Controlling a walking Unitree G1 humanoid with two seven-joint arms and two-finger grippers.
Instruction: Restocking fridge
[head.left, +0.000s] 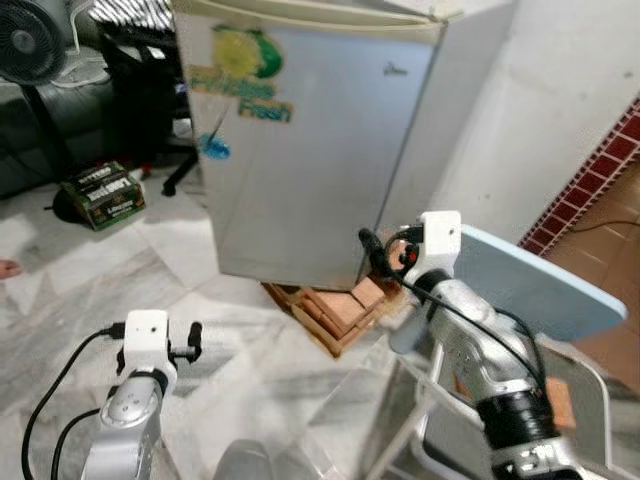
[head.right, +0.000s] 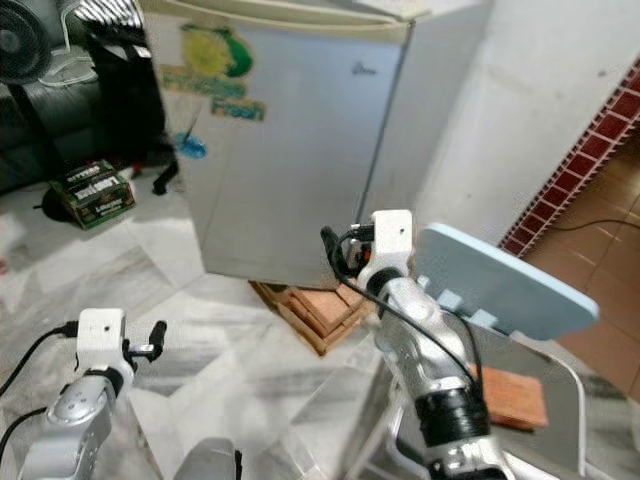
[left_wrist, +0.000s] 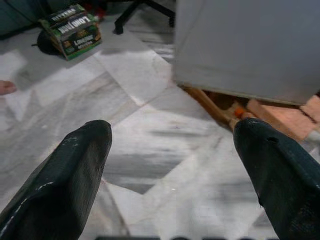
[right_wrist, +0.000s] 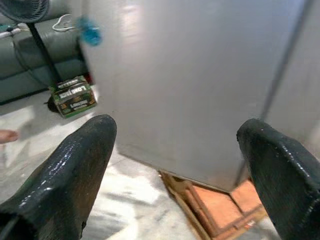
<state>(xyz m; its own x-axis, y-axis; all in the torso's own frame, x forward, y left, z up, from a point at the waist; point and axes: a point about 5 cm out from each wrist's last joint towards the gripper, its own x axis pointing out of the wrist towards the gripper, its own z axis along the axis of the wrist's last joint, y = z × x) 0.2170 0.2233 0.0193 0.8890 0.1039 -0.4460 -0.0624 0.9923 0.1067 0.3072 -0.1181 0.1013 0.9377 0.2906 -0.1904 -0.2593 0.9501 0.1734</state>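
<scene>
A small silver fridge (head.left: 310, 150) stands ahead with its door shut and a yellow and green "Fresh" sticker (head.left: 240, 70) on it. It rests on bricks and wooden slats (head.left: 340, 310). My right gripper (head.left: 385, 252) is raised near the fridge's lower right corner, open, with nothing between its fingers; in the right wrist view the gripper (right_wrist: 175, 130) faces the door. My left gripper (head.left: 192, 342) hangs low over the marble floor, left of the fridge, also open and empty, and in the left wrist view this gripper (left_wrist: 172, 132) looks at the floor by the fridge base.
A green carton of cans (head.left: 103, 193) lies on the floor at left, near a black office chair (head.left: 150, 100), a fan (head.left: 28, 40) and a dark sofa. A light blue chair back (head.left: 530, 285) and metal seat sit close at my right. A person's foot (head.left: 8, 268) shows at far left.
</scene>
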